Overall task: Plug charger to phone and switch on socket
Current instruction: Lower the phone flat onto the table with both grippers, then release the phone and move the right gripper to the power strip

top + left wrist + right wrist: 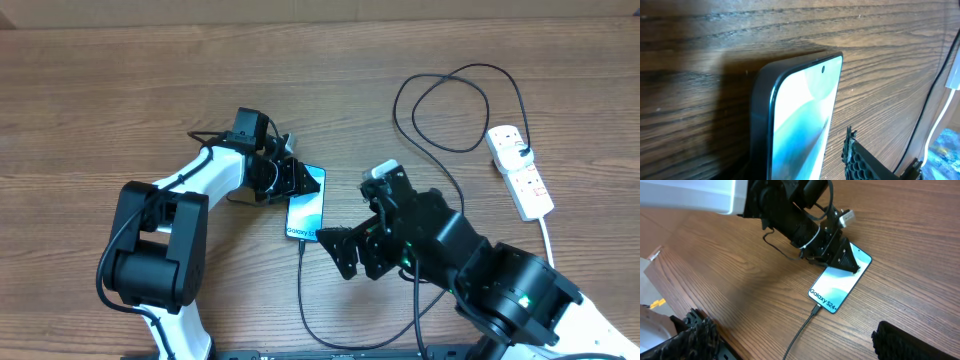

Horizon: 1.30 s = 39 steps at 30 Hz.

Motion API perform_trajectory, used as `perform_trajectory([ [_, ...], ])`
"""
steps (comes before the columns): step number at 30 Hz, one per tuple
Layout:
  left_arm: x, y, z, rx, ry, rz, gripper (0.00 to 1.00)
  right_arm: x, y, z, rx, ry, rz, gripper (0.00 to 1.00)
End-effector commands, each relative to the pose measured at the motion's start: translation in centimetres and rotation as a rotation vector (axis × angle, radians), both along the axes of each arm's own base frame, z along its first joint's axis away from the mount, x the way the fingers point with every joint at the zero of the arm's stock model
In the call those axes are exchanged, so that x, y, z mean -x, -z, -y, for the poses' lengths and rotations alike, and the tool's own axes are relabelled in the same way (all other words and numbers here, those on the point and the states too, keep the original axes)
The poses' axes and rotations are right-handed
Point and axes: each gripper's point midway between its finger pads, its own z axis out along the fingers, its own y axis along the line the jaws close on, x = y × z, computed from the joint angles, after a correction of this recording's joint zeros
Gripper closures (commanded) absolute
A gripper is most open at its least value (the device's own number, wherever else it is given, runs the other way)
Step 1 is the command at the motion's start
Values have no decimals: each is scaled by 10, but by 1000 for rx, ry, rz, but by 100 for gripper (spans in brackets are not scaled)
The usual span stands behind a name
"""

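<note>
Charger (799,330) tip meets phone (840,282) btm edge on tabletop (100,90). R gripper (795,340) spread wide nearby. L gripper (292,180) at phone top, not clamped.

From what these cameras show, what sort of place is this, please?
Probably a robot test bench in a lab: two white-and-black robot arms stand over a wood-grain table, with a slim blue-screened phone reading "Galaxy S24+" and a white power strip.
</note>
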Motion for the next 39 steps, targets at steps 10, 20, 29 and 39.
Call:
perform_trajectory([
  [10,16,57,-58,-350,-60,-67,34,-15,19,-14,53,12,-36,0],
  [20,18,58,-62,-370,-62,-72,16,-33,50,-35,102,14,-74,0],
  [29,24,32,-113,-581,-106,-141,0,-73,79,78,177,660,-247,91],
  [39,4,-144,-110,-471,-255,316,0,-108,98,249,96,1218,-436,96],
])
